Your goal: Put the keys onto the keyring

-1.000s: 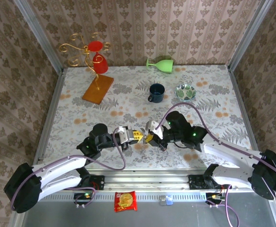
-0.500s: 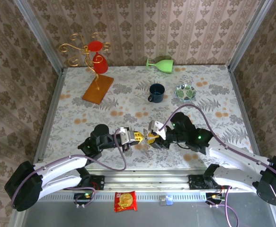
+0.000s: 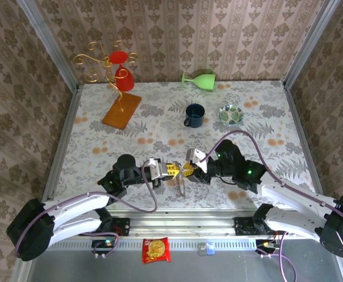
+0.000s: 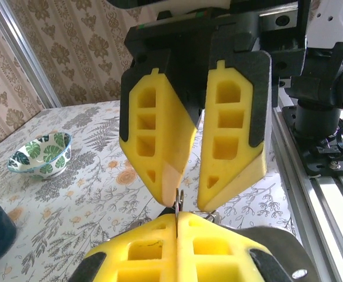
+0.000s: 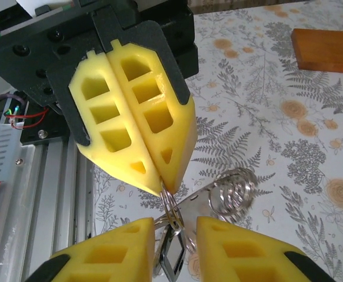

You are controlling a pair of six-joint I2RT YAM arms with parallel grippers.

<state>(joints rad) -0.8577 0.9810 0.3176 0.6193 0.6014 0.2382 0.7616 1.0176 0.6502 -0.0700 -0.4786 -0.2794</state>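
The keyring (image 5: 171, 208) hangs in the air between the two arms, over the near middle of the table (image 3: 265, 141), just ahead of the front rail. Its thin wire is nipped in the very tips of the left gripper (image 3: 172, 170), whose yellow fingers are pressed flat together on it. A small dark-headed key (image 5: 172, 258) dangles under the pinch, and more loops of wire spread off to one side. I can't make out the other keys.

The right gripper (image 3: 186, 171) faces the left one tip to tip. Its fingers are parted, one on either side of the ring, and not closed on it.

Further back sit a blue mug (image 3: 194, 114) and a leaf-patterned bowl (image 3: 230, 113). A green glass (image 3: 198, 79) lies on its side at the far wall.
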